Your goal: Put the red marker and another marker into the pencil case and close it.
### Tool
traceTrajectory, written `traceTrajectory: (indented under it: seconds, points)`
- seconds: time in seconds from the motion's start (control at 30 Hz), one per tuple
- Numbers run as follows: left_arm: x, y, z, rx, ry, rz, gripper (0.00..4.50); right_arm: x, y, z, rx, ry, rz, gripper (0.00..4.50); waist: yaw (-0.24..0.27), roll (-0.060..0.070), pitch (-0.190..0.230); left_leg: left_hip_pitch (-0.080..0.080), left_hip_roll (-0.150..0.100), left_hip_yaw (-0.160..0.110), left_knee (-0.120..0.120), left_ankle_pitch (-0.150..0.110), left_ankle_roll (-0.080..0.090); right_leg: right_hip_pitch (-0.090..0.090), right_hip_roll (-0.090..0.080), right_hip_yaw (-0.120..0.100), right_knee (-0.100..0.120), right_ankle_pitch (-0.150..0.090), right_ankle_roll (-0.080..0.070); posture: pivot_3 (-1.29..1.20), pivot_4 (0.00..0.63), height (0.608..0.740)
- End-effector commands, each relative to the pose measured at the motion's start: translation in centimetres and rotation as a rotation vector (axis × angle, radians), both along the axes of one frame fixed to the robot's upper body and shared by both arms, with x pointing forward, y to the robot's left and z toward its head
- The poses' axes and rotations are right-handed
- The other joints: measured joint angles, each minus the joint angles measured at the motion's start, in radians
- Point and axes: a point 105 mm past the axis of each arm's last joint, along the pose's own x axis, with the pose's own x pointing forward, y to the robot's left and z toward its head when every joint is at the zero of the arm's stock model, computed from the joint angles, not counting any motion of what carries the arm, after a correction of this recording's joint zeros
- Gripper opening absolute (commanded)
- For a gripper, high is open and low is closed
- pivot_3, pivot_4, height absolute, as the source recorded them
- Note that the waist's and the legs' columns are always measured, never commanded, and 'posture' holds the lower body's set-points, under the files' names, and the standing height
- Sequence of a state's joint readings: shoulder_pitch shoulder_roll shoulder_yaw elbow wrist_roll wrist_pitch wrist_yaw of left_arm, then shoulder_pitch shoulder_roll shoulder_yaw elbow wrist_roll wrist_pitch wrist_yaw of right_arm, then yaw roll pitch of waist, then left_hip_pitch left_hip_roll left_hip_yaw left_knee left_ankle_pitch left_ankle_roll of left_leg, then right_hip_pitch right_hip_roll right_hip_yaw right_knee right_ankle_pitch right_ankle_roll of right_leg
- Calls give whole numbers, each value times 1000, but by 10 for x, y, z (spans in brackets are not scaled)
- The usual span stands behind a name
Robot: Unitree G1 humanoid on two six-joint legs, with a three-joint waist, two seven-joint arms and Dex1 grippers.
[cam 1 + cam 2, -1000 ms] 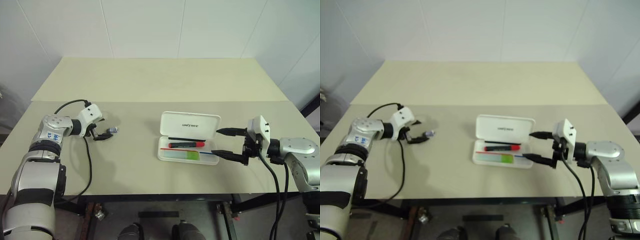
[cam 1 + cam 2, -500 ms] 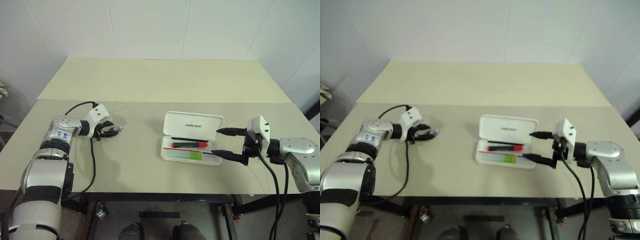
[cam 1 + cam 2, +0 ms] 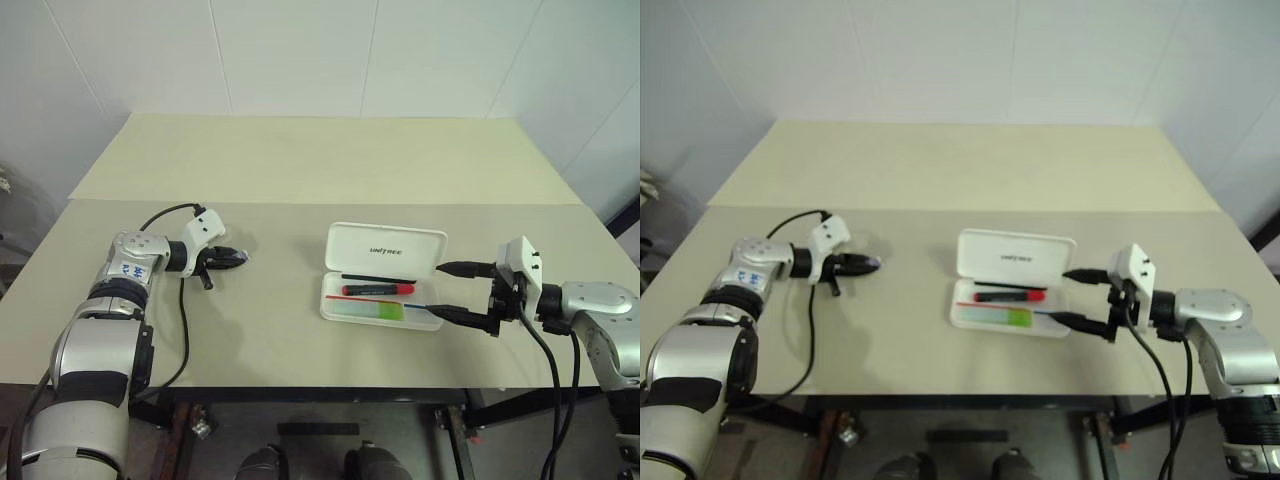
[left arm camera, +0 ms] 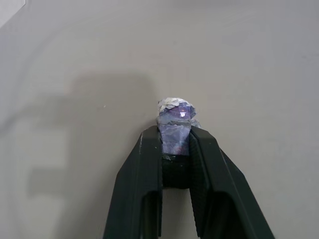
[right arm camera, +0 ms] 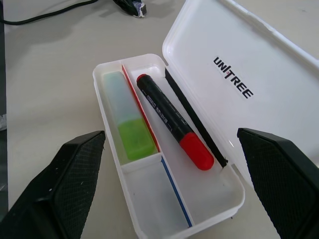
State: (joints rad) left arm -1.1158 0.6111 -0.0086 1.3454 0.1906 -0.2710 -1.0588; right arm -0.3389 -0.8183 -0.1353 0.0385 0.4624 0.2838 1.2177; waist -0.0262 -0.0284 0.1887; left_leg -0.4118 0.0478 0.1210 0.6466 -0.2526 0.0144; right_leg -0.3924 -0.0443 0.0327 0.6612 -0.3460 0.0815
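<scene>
The white pencil case [image 3: 386, 247] lies open on the table, lid folded back. Inside it the red marker [image 3: 378, 289] lies in the rear slot and the mint-green marker with a lime cap [image 3: 366, 310] in the front slot. My right gripper [image 3: 433, 288] stands open at the case's right end, one finger [image 5: 75, 179] on each side of that end, touching nothing. Far to the left, my left gripper [image 4: 174, 138] is shut on a small crumpled purple-blue thing [image 4: 174, 122], low over the table.
A black cable [image 3: 186, 330] loops from my left wrist across the table toward the front edge. The table [image 3: 300, 340] is in two parts, with a seam [image 3: 300, 202] running across behind the case. White walls rise behind it.
My left gripper has closed on the purple-blue thing and shifted a little to the right. The right gripper and the case have stayed put.
</scene>
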Motion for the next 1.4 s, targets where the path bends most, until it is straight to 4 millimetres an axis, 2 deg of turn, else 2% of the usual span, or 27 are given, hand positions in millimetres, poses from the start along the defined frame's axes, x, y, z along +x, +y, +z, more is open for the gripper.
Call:
traceTrajectory:
  seconds: [0.03,0.3,0.4,0.5,0.63,0.8,0.97,1.2,1.4]
  points:
    - [2,-4,33,-22,-111,-63,357,-5,-6,19,-6,-65,4,4500,-1,0,0,0,0,0,0,0,0,0,0,0,0,0,0,0,150,740]
    - [-4,-21,67,-55,-209,-224,357,-8,-10,20,-16,-53,19,4500,-2,0,0,0,0,0,0,0,0,0,1,0,0,0,0,0,150,740]
    - [-11,-35,83,-110,-231,-332,357,-11,-13,19,-22,-39,29,4500,-2,0,0,0,0,0,0,0,0,0,1,0,0,0,0,0,150,740]
    - [-20,-44,90,-137,-212,-412,357,-13,-17,17,-29,-31,32,4500,-2,0,0,0,0,1,0,0,0,0,1,0,0,0,0,0,150,740]
    - [-40,-58,105,-218,-210,-553,357,-16,-21,19,-20,-31,34,4500,-2,0,0,-1,1,1,1,0,0,0,2,0,0,0,0,0,150,740]
    - [-70,-90,120,-319,-210,-686,357,-16,-25,20,-18,-32,30,4500,-2,0,0,0,1,0,2,1,-3,1,2,2,1,0,0,0,150,740]
    - [-90,-125,114,-356,-156,-742,357,-14,-25,21,-19,-37,28,4500,-2,0,0,1,1,-1,2,4,-7,2,2,4,2,0,1,0,150,740]
    - [-105,-173,96,-392,-66,-770,357,-18,-28,20,-26,-31,37,4500,-2,0,0,4,1,-2,2,4,-7,6,2,8,1,0,1,0,150,740]
    - [-90,-203,77,-334,-31,-656,357,-22,-33,19,-29,-25,38,4500,-1,0,0,5,0,-2,2,4,-7,8,3,9,-1,0,1,0,150,740]
